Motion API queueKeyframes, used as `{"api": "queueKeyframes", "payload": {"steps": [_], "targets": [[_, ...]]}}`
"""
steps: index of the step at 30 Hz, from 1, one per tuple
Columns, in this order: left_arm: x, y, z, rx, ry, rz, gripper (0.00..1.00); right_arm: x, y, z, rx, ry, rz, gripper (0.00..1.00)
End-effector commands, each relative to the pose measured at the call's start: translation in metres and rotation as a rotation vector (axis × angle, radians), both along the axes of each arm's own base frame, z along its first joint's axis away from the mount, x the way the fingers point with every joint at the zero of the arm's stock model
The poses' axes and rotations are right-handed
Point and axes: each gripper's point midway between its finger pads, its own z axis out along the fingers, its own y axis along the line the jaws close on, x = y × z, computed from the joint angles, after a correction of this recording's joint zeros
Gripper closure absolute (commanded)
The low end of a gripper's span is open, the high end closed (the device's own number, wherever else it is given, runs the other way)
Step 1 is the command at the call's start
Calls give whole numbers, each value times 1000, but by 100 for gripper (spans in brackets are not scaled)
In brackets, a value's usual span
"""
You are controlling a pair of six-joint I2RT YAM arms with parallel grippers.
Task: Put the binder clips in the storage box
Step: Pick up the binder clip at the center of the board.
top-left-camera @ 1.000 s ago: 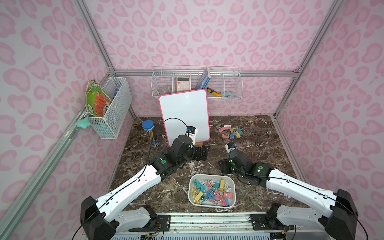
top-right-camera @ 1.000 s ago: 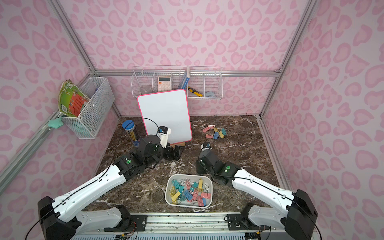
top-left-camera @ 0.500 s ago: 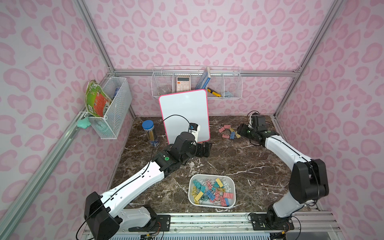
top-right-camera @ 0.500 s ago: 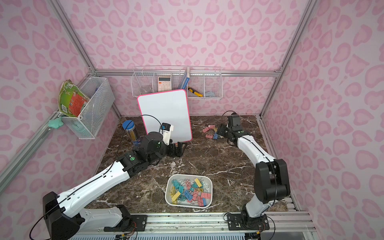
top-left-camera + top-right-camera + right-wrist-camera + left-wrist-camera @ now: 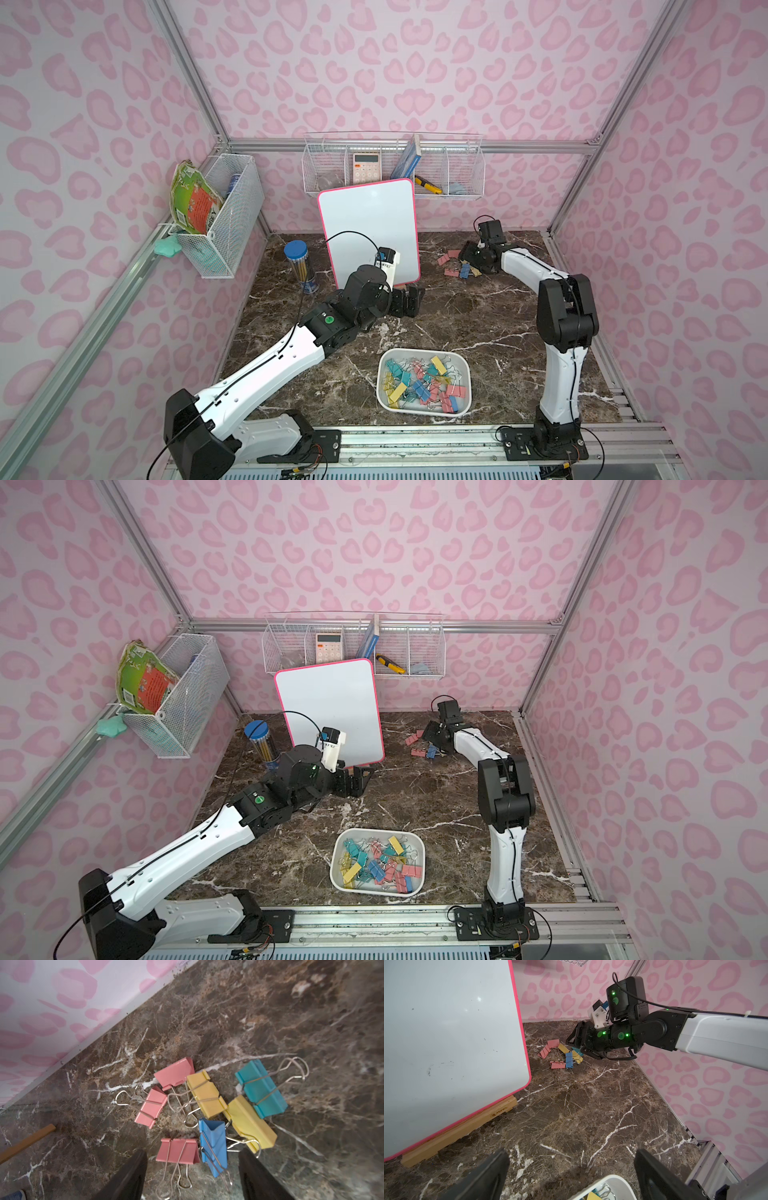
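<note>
A loose cluster of small pastel binder clips with silver wire handles (image 5: 207, 1109) is seen lying on the dark marble bench (image 5: 478, 316) near its far right corner. Seven can be counted in the right wrist view: three pink, two yellow, one teal and one blue, several touching or with handles crossed. Many more are heaped in the shallow white plastic storage box (image 5: 468, 395), set near the front edge of the bench, well apart from the cluster. The step in hand is judged to be the reach for another pickup: the right pincer (image 5: 192, 1153) is held low at the near side of the cluster, jaws spread and nothing gripped. The nearest pink clip (image 5: 176, 1150) and the blue clip (image 5: 213, 1147) are found just ahead of the gap. One body should be straddled next and the jaws closed across its folded sides; those two clips seem to touch, so both may be caught or a wire handle snagged. The left pincer (image 5: 572, 1152) is released and empty, held over bare bench between the box and the pink-rimmed whiteboard on its wooden stand (image 5: 370, 232). Room is tight behind the cluster, where the rear wall closes in; the way back to the box runs over open bench, though the left arm lies close to it
</note>
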Motion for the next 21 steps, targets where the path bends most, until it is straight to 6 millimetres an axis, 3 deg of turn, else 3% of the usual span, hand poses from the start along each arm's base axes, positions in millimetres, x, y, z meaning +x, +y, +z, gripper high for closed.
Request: {"api": "queueKeyframes", "payload": {"steps": [1, 3, 7, 18, 21], "targets": [[-5, -1, 0, -8, 7, -22, 1, -2, -3, -11, 8, 24, -28, 27], [-7, 1, -1, -7, 5, -22, 1, -6, -3, -17, 13, 38, -27, 30], [-8, 4, -2, -4, 2, -17, 1, -10, 0, -18, 36, 19, -18, 45], [-11, 4, 1, -25, 8, -21, 1, -6, -5, -8, 29, -21, 14, 97], [-11, 4, 2, -25, 6, -19, 1, -9, -4, 3, 33, -48, 32, 100]]}}
